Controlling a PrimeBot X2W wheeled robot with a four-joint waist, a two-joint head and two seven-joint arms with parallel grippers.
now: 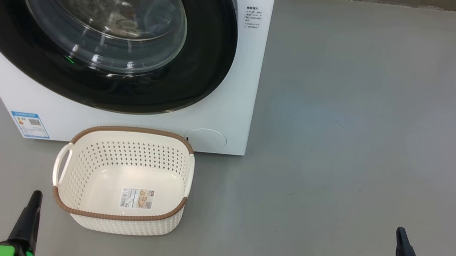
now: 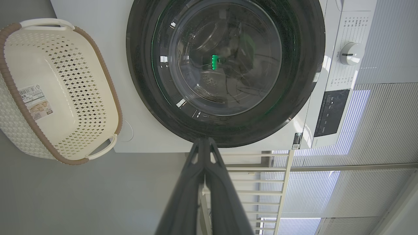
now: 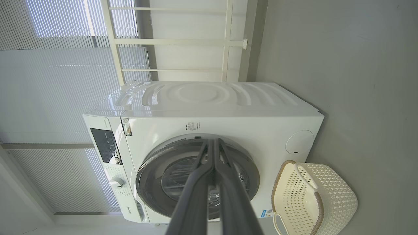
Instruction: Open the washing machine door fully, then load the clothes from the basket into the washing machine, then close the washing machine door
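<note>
The washing machine door [image 1: 210, 52] is shut. Blue and cream clothes [image 1: 156, 16] seem to lie inside the washing machine [image 1: 233, 110]. The basket [image 1: 118, 217] sits empty just in front of it. The left gripper [image 1: 35, 194] and right gripper [image 1: 400, 232] are closed and hold nothing. The job looks done.

Head view cuts the door [image 1: 102, 25] off at 12 and 9 o'clock; I can't tell what's behind it; the sticker [image 1: 136, 198] in the basket [image 1: 118, 217] prints too small to read.

Smooth matt grey floor [image 1: 370, 123] spreads ahead of the right gripper [image 1: 400, 231], while beyond the left gripper [image 2: 204, 141] stand daylight-bright white slatted window blinds [image 2: 385, 130] and a white barred rack [image 2: 254, 169].
</note>
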